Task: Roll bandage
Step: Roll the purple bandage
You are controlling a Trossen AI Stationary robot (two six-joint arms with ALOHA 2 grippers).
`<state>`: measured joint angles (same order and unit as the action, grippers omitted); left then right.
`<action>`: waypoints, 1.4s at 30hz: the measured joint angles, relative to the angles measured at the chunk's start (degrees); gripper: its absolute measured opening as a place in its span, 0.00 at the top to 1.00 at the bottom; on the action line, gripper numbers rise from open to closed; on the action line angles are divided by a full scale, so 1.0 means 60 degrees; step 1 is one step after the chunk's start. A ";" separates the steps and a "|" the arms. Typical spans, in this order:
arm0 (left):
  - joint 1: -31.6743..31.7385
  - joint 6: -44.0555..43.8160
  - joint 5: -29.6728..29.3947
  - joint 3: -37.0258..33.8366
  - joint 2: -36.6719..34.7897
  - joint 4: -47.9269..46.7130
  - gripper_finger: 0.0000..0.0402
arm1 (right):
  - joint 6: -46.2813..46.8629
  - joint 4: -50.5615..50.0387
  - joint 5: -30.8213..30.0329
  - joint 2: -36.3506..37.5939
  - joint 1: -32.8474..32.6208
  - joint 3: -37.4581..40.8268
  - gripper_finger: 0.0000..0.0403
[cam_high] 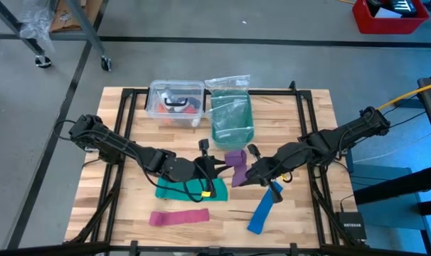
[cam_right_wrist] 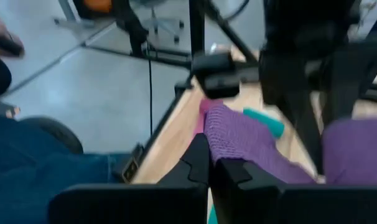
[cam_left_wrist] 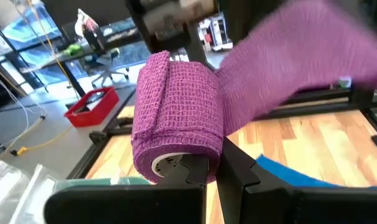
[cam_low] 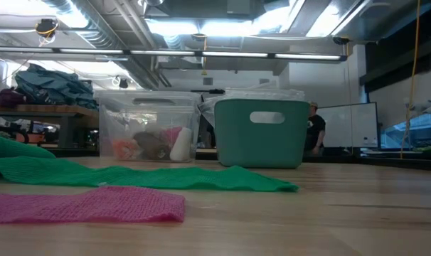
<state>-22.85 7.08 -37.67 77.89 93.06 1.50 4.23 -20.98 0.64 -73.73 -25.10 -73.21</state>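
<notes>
High view: slatted wooden worktop (cam_high: 308,121) on grey floor; bandage (cam_high: 237,165) mid-worktop between both arms; green cloth (cam_high: 181,190), pink strip (cam_high: 178,217), blue strip (cam_high: 262,212) nearer the front edge.

Low view: clear box (cam_low: 146,131), teal bin (cam_low: 260,132), workshop behind.

Left wrist view: left end effector (cam_left_wrist: 204,171) pinching bandage roll.

Right wrist view: right end effector (cam_right_wrist: 212,165) clamped on bandage tail.

Two dark arms work over one wooden surface (cam_high: 311,114), each ending in one hand: the left hand (cam_high: 214,166) and the right hand (cam_high: 249,171). Four fabric pieces show in the high view: one purple bandage (cam_high: 236,162) at the centre, one green strip (cam_high: 180,190) near the left, one pink strip (cam_high: 178,217) nearest the front edge, and one blue strip (cam_high: 264,209) near the right. Two containers stand at the far side: one clear lidded box (cam_high: 176,102) and one teal bin (cam_high: 232,117).
</notes>
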 joint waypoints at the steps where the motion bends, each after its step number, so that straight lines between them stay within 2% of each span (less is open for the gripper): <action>1: 0.0000 -0.0069 -0.0001 0.0000 0.0003 -0.0045 1.00 | 0.0000 0.0137 -0.0004 0.0000 0.0000 0.0000 0.99; 6: -0.0029 -0.0250 0.0060 0.0000 0.0011 -0.0171 0.99 | -0.0018 0.0487 -0.0473 0.0022 0.0000 0.0001 0.99; 16: -0.0033 -0.0328 0.1069 0.0000 0.0011 -0.0146 0.99 | -0.0022 0.0751 -0.1477 0.0022 0.0075 0.0004 0.99; 22: -0.0050 -0.0438 0.1776 0.0000 0.0015 -0.0120 0.99 | -0.0265 0.0731 -0.1516 0.0022 0.0555 0.0003 0.99; 28: -0.0144 -0.0437 0.1818 0.0000 0.0080 -0.0141 0.99 | -0.0402 0.0635 -0.1238 0.0022 0.0990 0.0004 0.99; 37: -0.0157 -0.0437 0.1897 0.0000 0.0124 -0.0123 0.99 | -0.1062 0.0398 -0.0738 0.0022 0.1005 0.0003 0.99; 39: -0.0182 -0.0438 0.1898 0.0000 0.0130 -0.0088 0.99 | -0.1455 0.0399 -0.0674 0.0022 0.1002 0.0002 0.97; 42: -0.0210 -0.0504 0.1894 0.0000 0.0131 -0.0073 0.99 | -0.1682 0.0390 -0.0676 0.0022 0.1002 0.0001 0.89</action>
<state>-24.11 4.06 -26.30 77.89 93.84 1.06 -5.86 -18.64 -3.41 -73.60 -19.09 -73.20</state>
